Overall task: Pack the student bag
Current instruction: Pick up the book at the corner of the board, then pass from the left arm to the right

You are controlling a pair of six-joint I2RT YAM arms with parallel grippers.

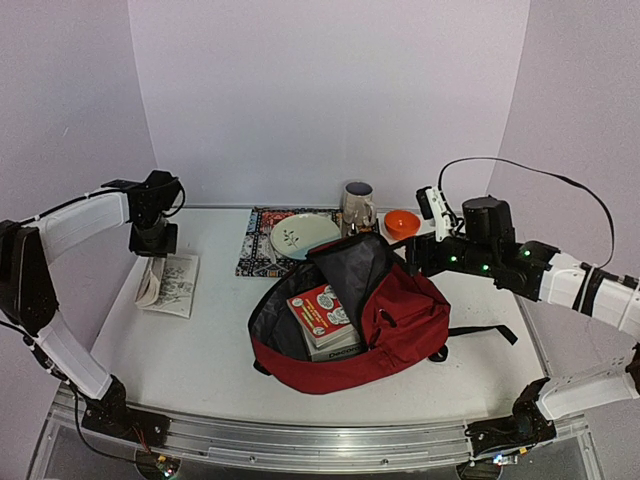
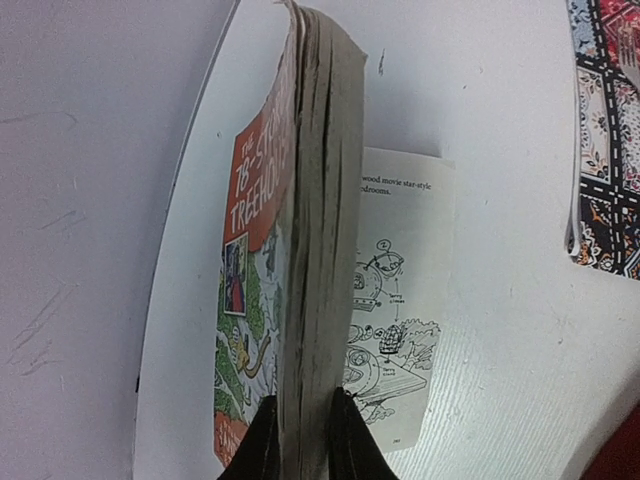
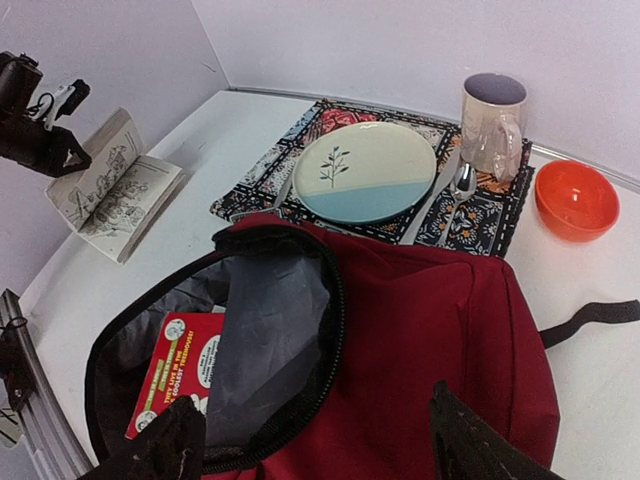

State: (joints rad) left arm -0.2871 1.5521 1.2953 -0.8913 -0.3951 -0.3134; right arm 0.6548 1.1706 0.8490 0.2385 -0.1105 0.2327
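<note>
The student bag (image 1: 400, 320), dark red with a grey lining, lies unzipped in the middle of the table, its flap standing up. Inside it lie a red book (image 1: 322, 312) and a second book beneath. At the far left a paperback (image 1: 170, 283) lies open on the table. My left gripper (image 2: 303, 440) is shut on a thick block of its pages (image 2: 320, 200), holding them upright over an illustrated page. My right gripper (image 3: 315, 450) hangs open over the bag (image 3: 440, 320), above the edge of its mouth, with nothing between the fingers.
Behind the bag a patterned placemat (image 1: 258, 250) carries a pale plate (image 1: 303, 235), a spoon (image 3: 462, 182) and a mug (image 1: 357, 206). An orange bowl (image 1: 402, 222) sits to its right. Walls close in at the back and both sides.
</note>
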